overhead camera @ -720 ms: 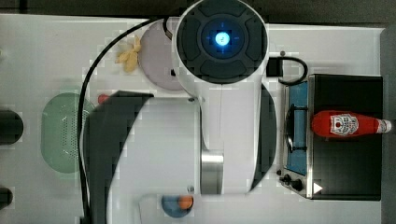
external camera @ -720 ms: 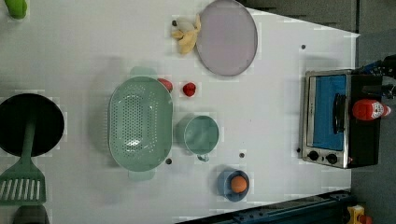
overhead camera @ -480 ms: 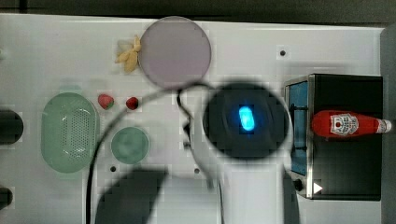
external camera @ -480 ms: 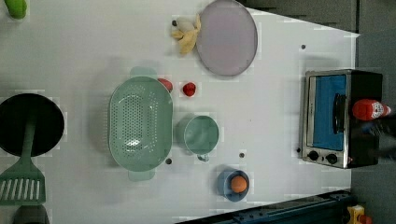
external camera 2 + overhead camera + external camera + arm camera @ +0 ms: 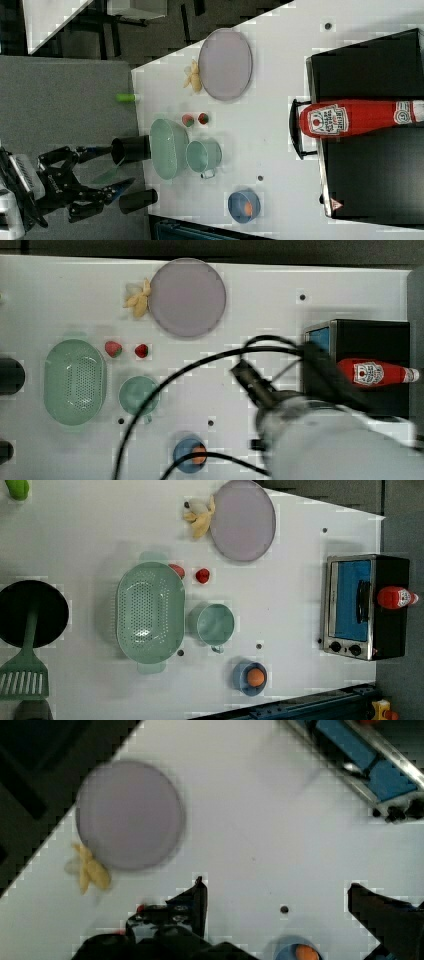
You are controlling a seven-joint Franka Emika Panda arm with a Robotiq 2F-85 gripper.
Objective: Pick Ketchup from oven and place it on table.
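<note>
Top view, my arm (image 5: 340,440) blurred low at the right, ketchup (image 5: 375,373) lying atop the oven (image 5: 370,340), left view, ketchup (image 5: 396,597) on the oven (image 5: 365,607) at the table's (image 5: 300,605) right end, wrist view, I see my gripper (image 5: 277,905) spread wide over bare table near the plate (image 5: 129,815), holding nothing.

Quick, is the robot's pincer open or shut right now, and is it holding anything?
Pincer: open and holding nothing, above the table.

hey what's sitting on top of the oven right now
The ketchup lies on its side on the oven roof, nothing else there. The oven's inside is hidden behind the blue door.
</note>
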